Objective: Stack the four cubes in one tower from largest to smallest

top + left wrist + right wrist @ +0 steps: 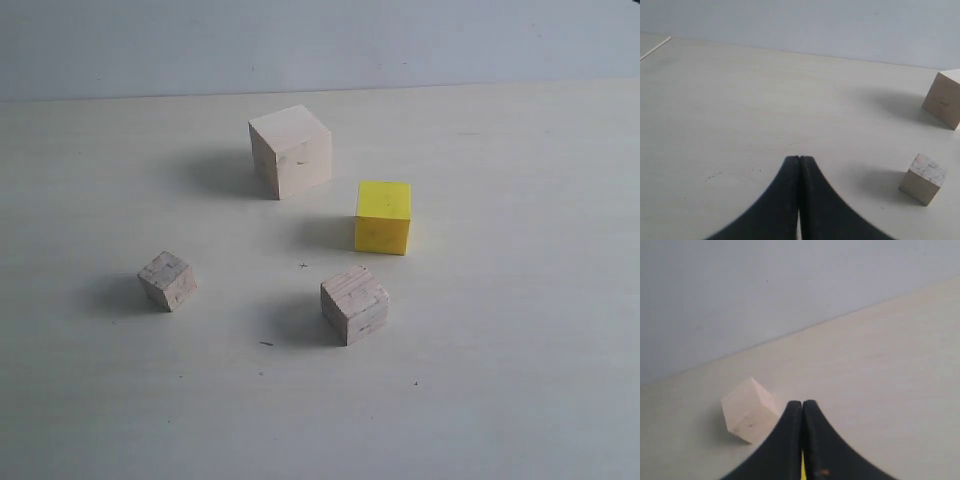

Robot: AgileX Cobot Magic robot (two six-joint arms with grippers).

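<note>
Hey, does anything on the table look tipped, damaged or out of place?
Nothing stands out. The large cube, yellow cube, grainy cube and small cube all sit flat and apart on the table, unstacked. A few tiny dark specks mark the surface.

Laboratory-style test station. A pale, faintly grained table (pixel 520 400) meets a plain blue-grey wall (pixel 320 40). Small dark marks (pixel 303 265) dot the table, which carries four plain blocks: a large pale cube (pixel 290 150), a yellow cube (pixel 383 217), a grainy wooden cube (pixel 354 304) and a small wooden cube (pixel 167 280).
</note>
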